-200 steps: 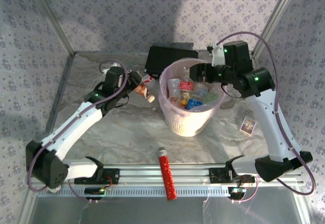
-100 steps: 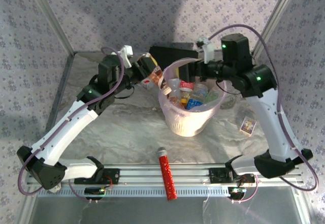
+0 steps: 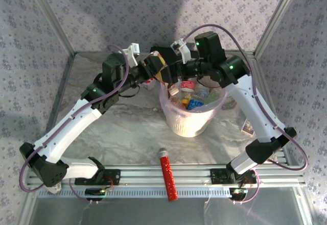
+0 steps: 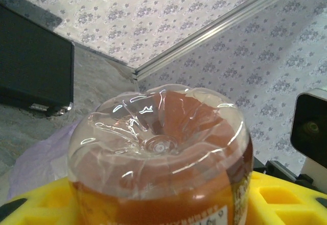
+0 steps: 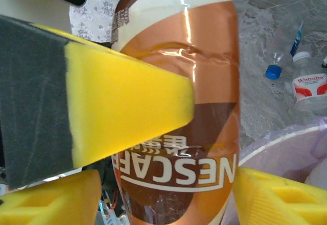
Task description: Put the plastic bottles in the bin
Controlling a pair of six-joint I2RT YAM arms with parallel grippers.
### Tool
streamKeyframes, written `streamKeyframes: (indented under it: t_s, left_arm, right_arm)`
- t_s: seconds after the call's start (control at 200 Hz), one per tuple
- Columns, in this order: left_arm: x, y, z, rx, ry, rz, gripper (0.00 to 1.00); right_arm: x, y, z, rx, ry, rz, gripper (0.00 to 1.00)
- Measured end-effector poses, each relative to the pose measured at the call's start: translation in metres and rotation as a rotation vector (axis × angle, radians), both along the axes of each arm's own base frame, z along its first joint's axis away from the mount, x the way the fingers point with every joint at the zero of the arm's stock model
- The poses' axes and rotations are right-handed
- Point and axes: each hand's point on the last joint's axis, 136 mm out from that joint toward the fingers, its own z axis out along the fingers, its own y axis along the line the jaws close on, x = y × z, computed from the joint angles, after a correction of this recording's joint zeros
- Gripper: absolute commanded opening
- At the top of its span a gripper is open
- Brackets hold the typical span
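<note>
Jaws of left gripper [image 3: 157,68] clamp bottle [image 4: 158,148] — crinkled table [image 3: 133,128], patterned walls [image 3: 102,10].

You have pale lilac wall panels printed with small grey flowers [image 3: 102,10] from 9 through 12 to 3 o'clock, joined by bare aluminium corner posts [image 3: 53,23]. A soft dark shadow [image 3: 153,3] lies on the wall at 12 o'clock. Your floor is a crinkled silver-grey sheet [image 3: 127,133]. A ribbed aluminium rail [image 3: 138,176] crosses at 6 o'clock.

We log: bin [image 3: 180,125] – round, translucent pale pink, upright on the table [image 3: 127,133], part-filled with small bottles [image 3: 187,86], red and blue caps | brown-labelled clear bottle [image 5: 179,97] – aloft at bin's far-left rim | two loose bottles [image 5: 308,82] – lying on table.
</note>
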Motion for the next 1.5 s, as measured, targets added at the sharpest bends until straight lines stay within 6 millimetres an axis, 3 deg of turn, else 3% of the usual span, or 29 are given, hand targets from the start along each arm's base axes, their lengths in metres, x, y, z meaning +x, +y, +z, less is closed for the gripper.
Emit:
streamKeyframes:
  t_s: [0.13,0.34,0.43,0.6,0.79,0.914,1.049,1.214,1.339,1.504]
  left_arm:
    - [0.002,0.000,0.001,-0.012,0.003,0.006,0.53]
    - [0.004,-0.001,0.004,-0.033,0.006,0.013,0.82]
    - [0.006,0.001,0.006,-0.033,-0.007,0.024,0.89]
    - [0.015,0.010,0.004,-0.022,-0.013,0.098,0.91]
    - [0.023,0.030,-0.011,0.012,0.006,0.185,0.91]
    - [0.032,0.048,-0.030,0.055,0.036,0.254,0.91]
    - [0.041,0.064,-0.062,0.120,0.091,0.318,0.90]
    - [0.050,0.081,-0.103,0.194,0.165,0.378,0.89]
    - [0.063,0.092,-0.124,0.231,0.208,0.417,0.88]
    - [0.079,0.099,-0.165,0.283,0.287,0.451,0.87]
  right_arm:
    - [0.004,-0.001,-0.001,0.013,0.011,0.010,0.52]
    - [0.008,-0.006,0.001,0.034,0.018,0.013,0.49]
    - [0.013,-0.013,0.000,0.033,0.020,-0.007,0.49]
    - [0.020,-0.040,-0.003,0.029,0.027,-0.078,0.46]
    - [0.015,-0.081,-0.012,-0.020,0.054,-0.200,0.46]
    - [0.003,-0.097,-0.027,-0.090,0.086,-0.246,0.45]
    - [-0.011,-0.098,-0.054,-0.164,0.143,-0.248,0.46]
    - [-0.018,-0.099,-0.088,-0.250,0.213,-0.245,0.68]
    - [-0.016,-0.106,-0.078,-0.271,0.191,-0.265,0.69]
    - [-0.007,-0.114,-0.047,-0.249,0.090,-0.295,0.51]
